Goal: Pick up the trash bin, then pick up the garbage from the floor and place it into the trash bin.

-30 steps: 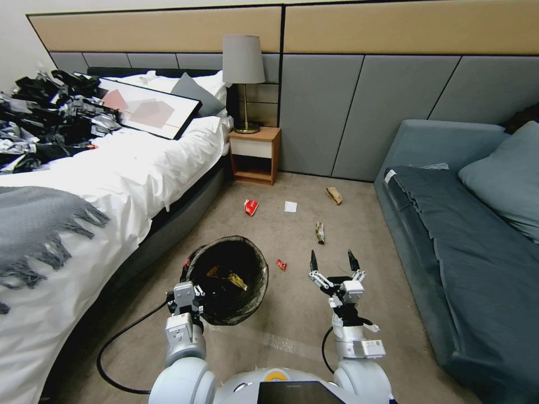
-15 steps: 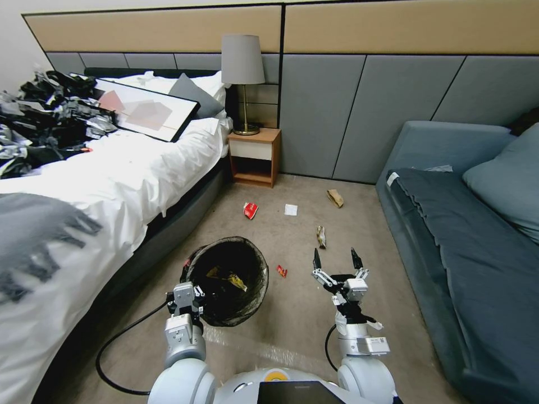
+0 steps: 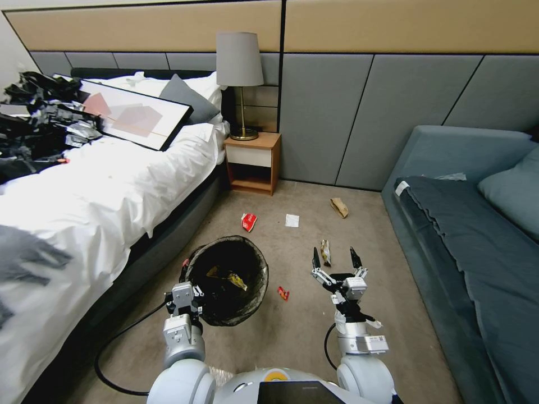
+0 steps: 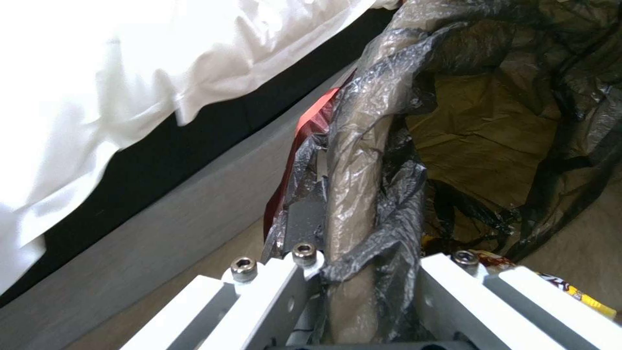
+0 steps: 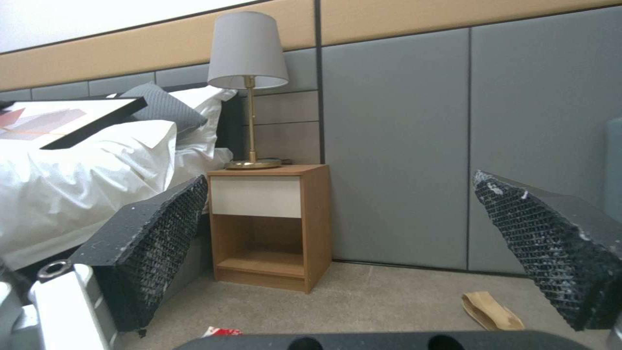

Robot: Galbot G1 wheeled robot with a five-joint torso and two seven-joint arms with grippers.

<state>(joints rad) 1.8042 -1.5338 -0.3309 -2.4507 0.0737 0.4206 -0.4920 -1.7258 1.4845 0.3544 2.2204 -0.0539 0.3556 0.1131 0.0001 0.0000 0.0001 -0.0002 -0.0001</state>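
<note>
Nearest the robot, the left gripper (image 3: 188, 293) is clamped on the near rim of the trash bin (image 3: 227, 279), carrying it low at the robot's left front beside the bed (image 3: 106, 185). In the left wrist view the fingers (image 4: 279, 287) pinch the bag-wrapped rim (image 4: 363, 160) between them, the black liner bunched around it, and a yellow wrapper (image 4: 577, 296) lies inside. From the head camera, yellowish litter shows on the bin's dark bottom.

On the other side, the right gripper (image 3: 336, 259) is held out at about the same depth, its two black fingertips spread wide with nothing between them. The right wrist view confirms it: both textured pads (image 5: 162, 233) stand far apart, framing the nightstand (image 5: 269, 223).

On the carpet between bin and right gripper sits a small red wrapper (image 3: 284, 293). Just past the right fingertips lies a dark-and-yellow snack wrapper (image 3: 325, 252). Further out, a larger red wrapper (image 3: 249, 221) and a white paper scrap (image 3: 291, 220) lie side by side, the red one just beyond the bin's far rim. Beyond those, near the wall, rests a crumpled brown paper bag (image 3: 339, 207), also visible low in the right wrist view.

At the back stand the wooden nightstand and a grey-shaded lamp (image 3: 240, 62), with the grey-blue sofa (image 3: 471, 224) along the right.
</note>
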